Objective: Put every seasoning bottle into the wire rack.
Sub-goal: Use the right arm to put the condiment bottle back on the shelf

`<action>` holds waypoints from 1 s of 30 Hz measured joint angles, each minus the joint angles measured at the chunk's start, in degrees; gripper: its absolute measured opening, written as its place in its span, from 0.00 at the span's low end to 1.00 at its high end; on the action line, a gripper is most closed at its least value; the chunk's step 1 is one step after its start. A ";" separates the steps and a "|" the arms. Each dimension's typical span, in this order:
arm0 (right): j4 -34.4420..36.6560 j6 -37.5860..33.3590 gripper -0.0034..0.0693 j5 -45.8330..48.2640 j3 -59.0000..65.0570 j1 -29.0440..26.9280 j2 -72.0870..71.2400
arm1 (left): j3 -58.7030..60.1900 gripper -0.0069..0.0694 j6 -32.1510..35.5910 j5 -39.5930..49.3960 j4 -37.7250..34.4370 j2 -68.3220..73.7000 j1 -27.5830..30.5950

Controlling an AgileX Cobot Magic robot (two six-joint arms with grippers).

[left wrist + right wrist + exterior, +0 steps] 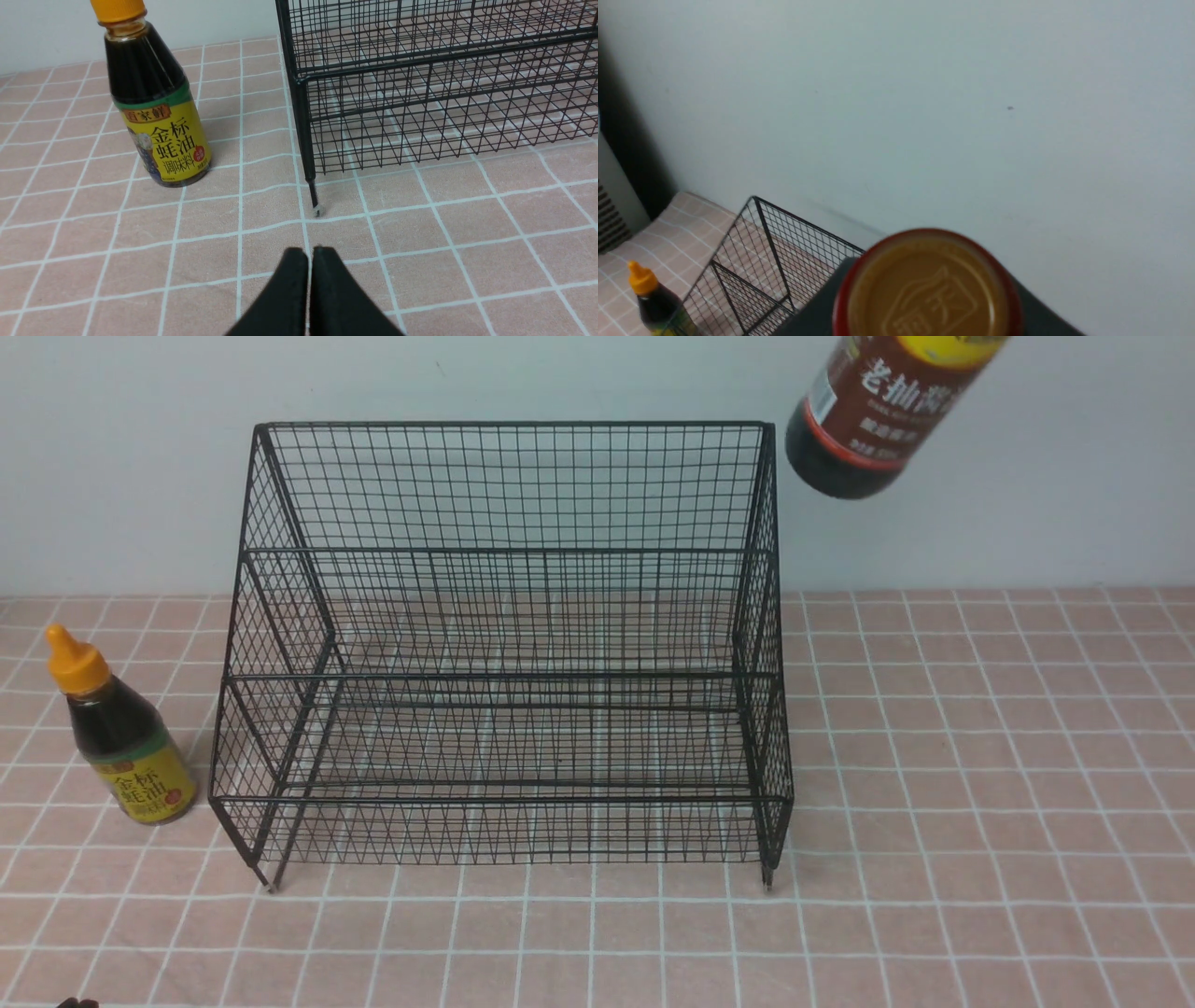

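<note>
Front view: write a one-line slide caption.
Tall bottle tilted in mid-air upper right of the wire rack; short bottle upright left of it.

Wire rack, black mesh, two stepped tiers, stood upright on short legs; short bottle, orange nozzle cap, yellow-green label, stood upright just beside its left side; tall bottle, maroon label, hung tilted aloft off its upper right corner.

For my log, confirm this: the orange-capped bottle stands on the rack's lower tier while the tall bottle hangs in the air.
Wrong on one count: the front view shows the orange-capped bottle standing on the tablecloth left of the wire rack, outside it. The tall bottle does hang in the air.
</note>
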 joint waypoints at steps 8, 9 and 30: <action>1.35 -3.05 0.42 -0.57 -0.24 6.30 6.43 | 0.00 0.08 0.00 0.00 0.00 0.00 0.00; 1.23 -3.10 0.42 -1.27 -0.24 7.69 8.24 | 0.00 0.08 0.00 0.00 0.00 0.00 0.00; 0.55 -3.11 0.42 -9.60 -0.24 11.07 21.52 | 0.00 0.08 0.00 0.00 0.00 0.00 0.00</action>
